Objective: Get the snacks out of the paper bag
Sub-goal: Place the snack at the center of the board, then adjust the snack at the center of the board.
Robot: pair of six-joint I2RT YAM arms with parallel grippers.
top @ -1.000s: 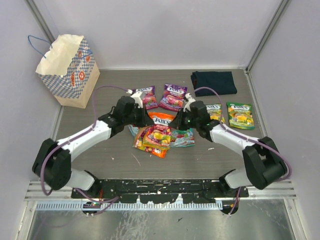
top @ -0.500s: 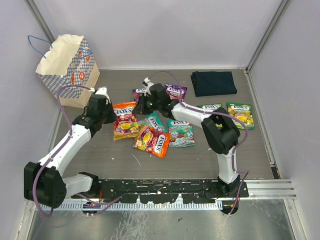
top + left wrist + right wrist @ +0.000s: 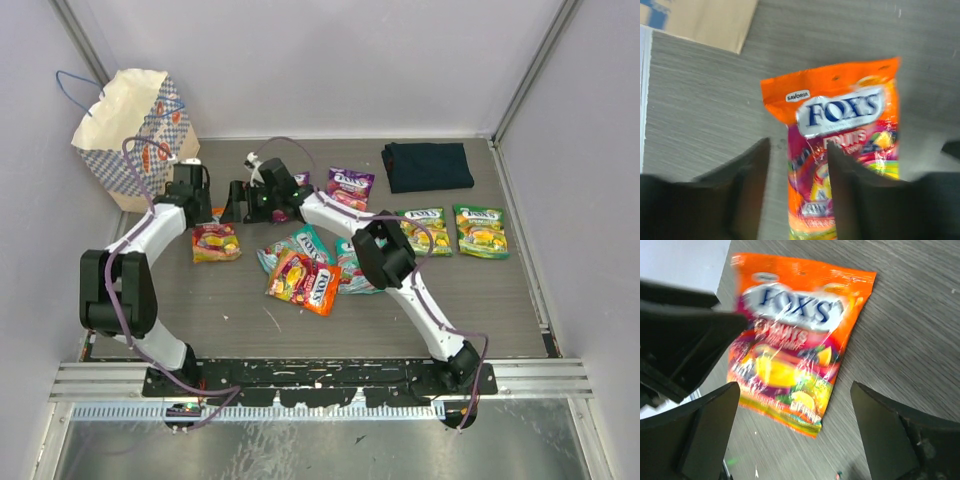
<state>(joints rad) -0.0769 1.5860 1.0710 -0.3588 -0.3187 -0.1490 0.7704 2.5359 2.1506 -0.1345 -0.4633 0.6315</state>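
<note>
Several snacks point(image 3: 303, 283) already lie across the surface point(image 3: 240, 320), while the paper bag point(image 3: 130, 135) stands at the upper left with its inside hidden. The unloading looks largely done, though a leftover cannot be ruled out. The left end effector point(image 3: 799, 145), slightly spread, and the right end effector point(image 3: 795, 385), spread wide, hover empty over an orange packet point(image 3: 215, 242) near the bag.

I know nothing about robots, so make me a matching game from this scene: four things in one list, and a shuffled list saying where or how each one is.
Things:
1. paper bag
2. folded cloth
3. green packets
4. right gripper

Descriptions:
a. glossy, lying side by side near the right edge
b. open wide
c. standing in the far left corner
d. dark navy, far right

Pairs: 1-c, 2-d, 3-a, 4-b
</note>
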